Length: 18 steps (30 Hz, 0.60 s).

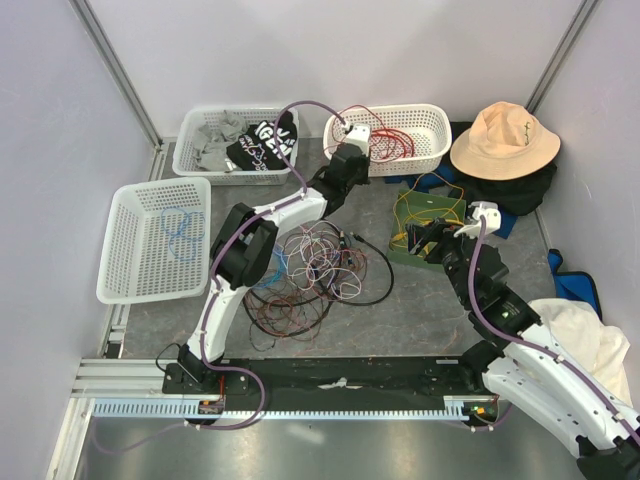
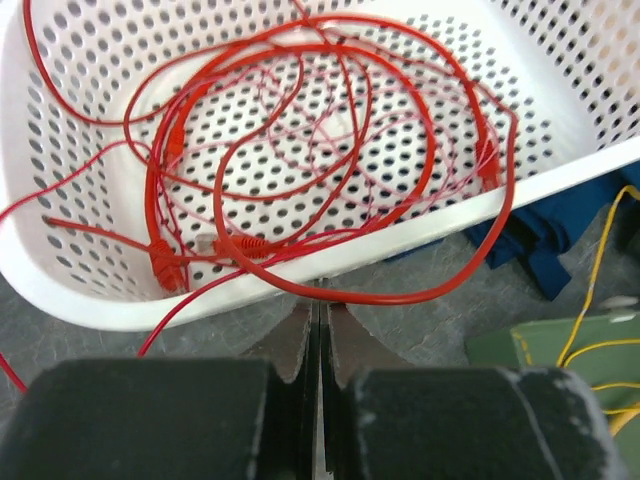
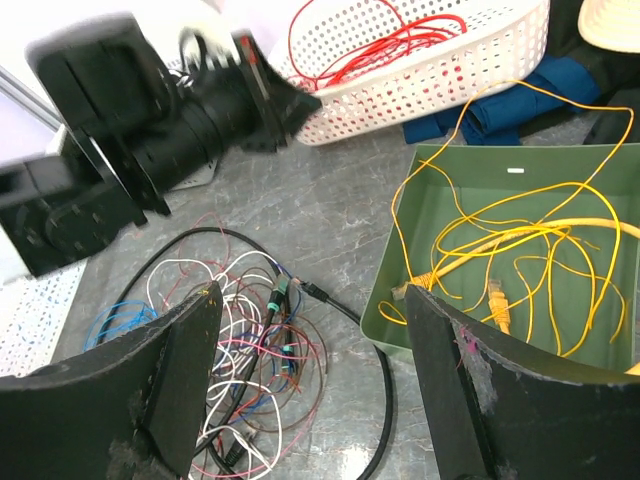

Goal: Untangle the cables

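A loose tangled heap of cables [image 1: 315, 265], black, white, red, brown and blue, lies on the table; it also shows in the right wrist view [image 3: 250, 340]. Red cables [image 2: 300, 150] lie coiled in a white basket [image 2: 90, 300]; one red loop hangs over its near rim. My left gripper [image 2: 318, 308] is shut on that loop, at the basket's front [image 1: 358, 155]. Yellow cables [image 3: 510, 240] lie in a green tray [image 3: 385, 300]. My right gripper [image 3: 315, 300] is open and empty above the left part of the tray.
A white basket [image 1: 130, 250] at the left holds a blue cable [image 1: 183, 225]. Another basket [image 1: 200, 125] at the back left holds grey and black cloth. A tan hat [image 1: 503, 140] on dark cloth sits at the back right. White cloth [image 1: 580, 330] lies at the right.
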### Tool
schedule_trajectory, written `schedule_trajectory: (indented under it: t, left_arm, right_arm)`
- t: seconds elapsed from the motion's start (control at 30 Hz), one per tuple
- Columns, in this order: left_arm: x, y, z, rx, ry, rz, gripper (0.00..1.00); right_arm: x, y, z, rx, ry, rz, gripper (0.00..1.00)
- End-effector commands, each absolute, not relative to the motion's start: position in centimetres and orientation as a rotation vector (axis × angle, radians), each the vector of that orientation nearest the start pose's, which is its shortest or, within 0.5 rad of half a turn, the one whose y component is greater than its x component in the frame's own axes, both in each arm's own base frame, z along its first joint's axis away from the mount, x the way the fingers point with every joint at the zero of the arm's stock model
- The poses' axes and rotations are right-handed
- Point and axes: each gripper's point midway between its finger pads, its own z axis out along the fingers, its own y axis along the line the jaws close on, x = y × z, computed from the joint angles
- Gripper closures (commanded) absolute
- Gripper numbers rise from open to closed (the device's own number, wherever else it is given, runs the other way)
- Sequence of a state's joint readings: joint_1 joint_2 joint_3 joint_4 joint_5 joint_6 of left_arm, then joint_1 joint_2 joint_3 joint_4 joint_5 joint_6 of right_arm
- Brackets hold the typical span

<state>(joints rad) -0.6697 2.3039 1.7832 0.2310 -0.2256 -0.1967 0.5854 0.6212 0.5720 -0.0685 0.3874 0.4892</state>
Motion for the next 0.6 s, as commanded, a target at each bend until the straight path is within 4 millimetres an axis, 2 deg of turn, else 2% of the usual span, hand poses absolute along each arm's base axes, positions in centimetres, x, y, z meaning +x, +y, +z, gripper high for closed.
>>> schedule_trajectory:
  t: [0.0, 0.03, 0.2, 0.27, 0.33, 0.43, 0.47, 0.5, 0.53, 0.57]
  left_arm:
    - [56.8, -40.4, 22.5, 0.222, 1.666, -0.493, 0.98]
    - [57.3, -40.6, 22.0, 0.224, 1.677, -0.492, 0.98]
    - [57.8, -40.6, 23.6, 0.200, 1.648, -0.539, 0.98]
    - [58.2, -40.6, 22.8, 0.203, 1.659, -0.536, 0.98]
    - [58.6, -40.7, 23.1, 0.195, 1.658, -0.550, 0.98]
    - [59.9, -40.9, 21.9, 0.183, 1.684, -0.586, 0.98]
    - [60.6, -40.9, 23.2, 0.173, 1.659, -0.605, 0.98]
    - [61.0, -41.3, 20.6, 0.177, 1.710, -0.613, 0.98]
    - [61.4, -41.2, 20.0, 0.167, 1.725, -0.617, 0.98]
    - [61.9, -40.9, 20.9, 0.149, 1.711, -0.628, 0.98]
  right_arm:
    - [27.2, 12.0, 25.4, 0.215, 1.668, 0.475, 0.19]
    - [27.2, 12.0, 25.3, 0.214, 1.668, 0.474, 0.19]
    - [27.2, 11.7, 25.3, 0.220, 1.663, 0.462, 0.19]
    - [27.2, 11.8, 25.3, 0.219, 1.665, 0.465, 0.19]
    - [27.2, 11.9, 25.2, 0.213, 1.670, 0.465, 0.19]
    - [27.2, 11.9, 25.2, 0.216, 1.667, 0.466, 0.19]
    - [27.2, 11.8, 25.2, 0.217, 1.667, 0.462, 0.18]
    - [27.2, 11.7, 25.2, 0.222, 1.665, 0.460, 0.19]
    - [27.2, 11.7, 25.2, 0.220, 1.666, 0.458, 0.19]
    - [27.2, 11.7, 25.2, 0.220, 1.666, 0.458, 0.18]
